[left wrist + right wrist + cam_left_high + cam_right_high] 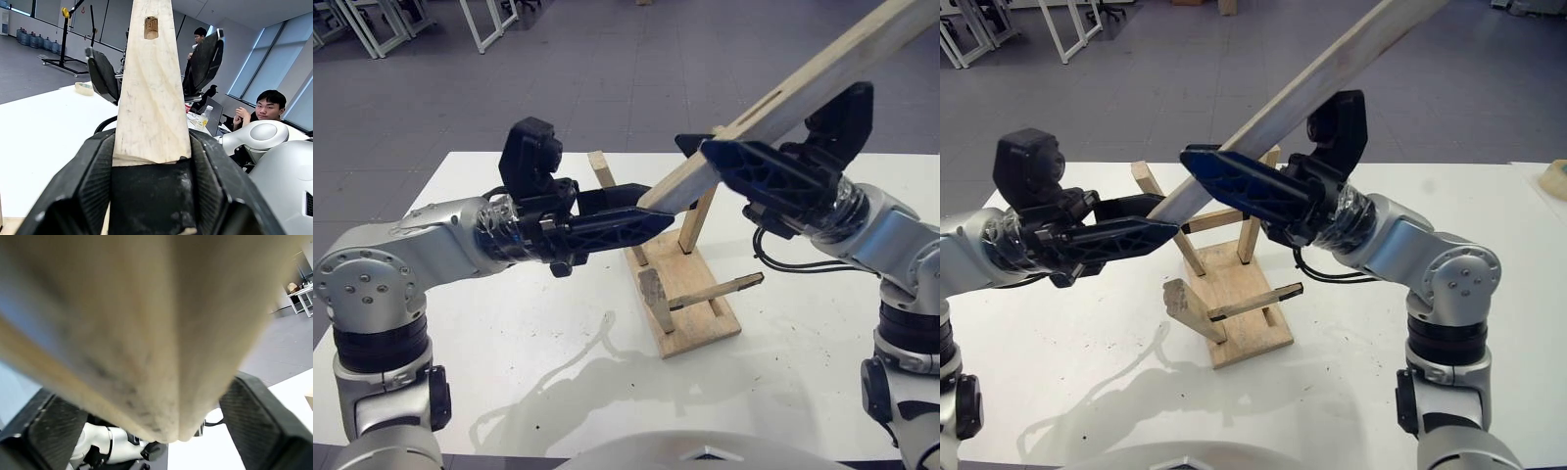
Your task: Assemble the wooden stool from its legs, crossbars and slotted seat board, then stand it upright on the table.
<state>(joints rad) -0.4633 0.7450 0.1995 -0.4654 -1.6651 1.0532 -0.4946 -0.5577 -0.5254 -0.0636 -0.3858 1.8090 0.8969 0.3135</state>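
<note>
Evidently mid-assembly, the left tool [661,204] and right tool [754,137] both clamp the slotted wooden bar [822,69] slanting above the half-built stool [690,284] on the desk [509,333], and next its lower end probably needs guiding into a joint.

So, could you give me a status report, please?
Left hand and right hand shut on slotted wooden bar, slanted over seat board. Upright legs close beneath.
</note>
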